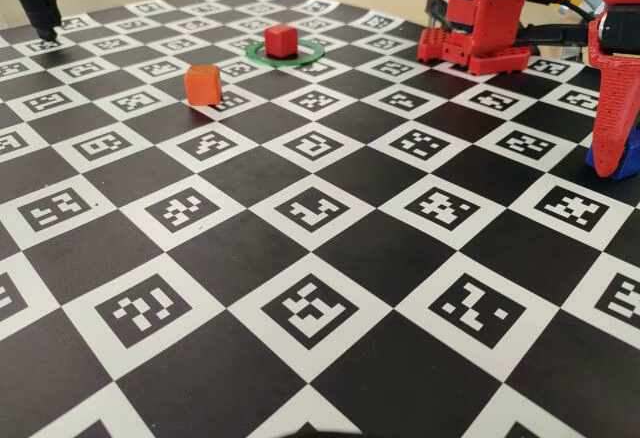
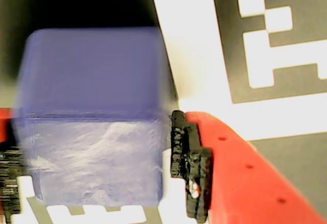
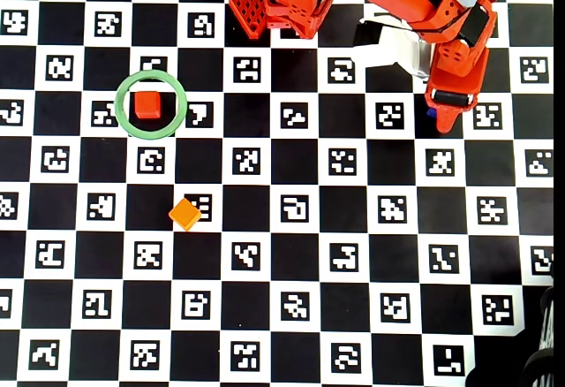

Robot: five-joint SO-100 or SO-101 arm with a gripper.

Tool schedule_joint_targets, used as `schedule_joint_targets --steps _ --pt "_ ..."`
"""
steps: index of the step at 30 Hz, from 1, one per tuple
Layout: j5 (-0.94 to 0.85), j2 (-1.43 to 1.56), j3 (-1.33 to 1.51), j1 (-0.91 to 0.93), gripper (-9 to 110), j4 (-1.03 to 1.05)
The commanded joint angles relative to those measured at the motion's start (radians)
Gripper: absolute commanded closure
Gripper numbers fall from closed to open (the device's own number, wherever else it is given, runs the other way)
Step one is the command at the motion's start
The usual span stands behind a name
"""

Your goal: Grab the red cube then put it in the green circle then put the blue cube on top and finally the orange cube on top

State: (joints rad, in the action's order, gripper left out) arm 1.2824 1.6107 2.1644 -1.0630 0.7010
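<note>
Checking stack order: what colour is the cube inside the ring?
Deep red; the red cube in the green circle shows best in the overhead view.

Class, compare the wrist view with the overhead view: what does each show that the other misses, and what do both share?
Only the wrist view shows the blue cube's faces close up, sitting between the gripper fingers. Only the overhead view shows the red cube inside the green circle and the orange cube standing apart on the board. Both show the gripper and the checkered marker board, though overhead the arm hides nearly all of the blue cube.
</note>
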Motion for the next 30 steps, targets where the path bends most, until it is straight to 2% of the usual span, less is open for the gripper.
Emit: schedule_joint_targets --steps 1,10,16,23,30 --pt "-0.012 0.025 -0.002 -0.008 87 -0.046" --pt "-0.061 0.018 0.002 0.011 91 -0.057" --pt "-0.166 0.031 -0.035 0.055 93 0.011" --pt "-0.333 0.064 -0.107 0.083 94 0.201" --pt "-0.517 0.092 -0.198 0.216 96 0.437"
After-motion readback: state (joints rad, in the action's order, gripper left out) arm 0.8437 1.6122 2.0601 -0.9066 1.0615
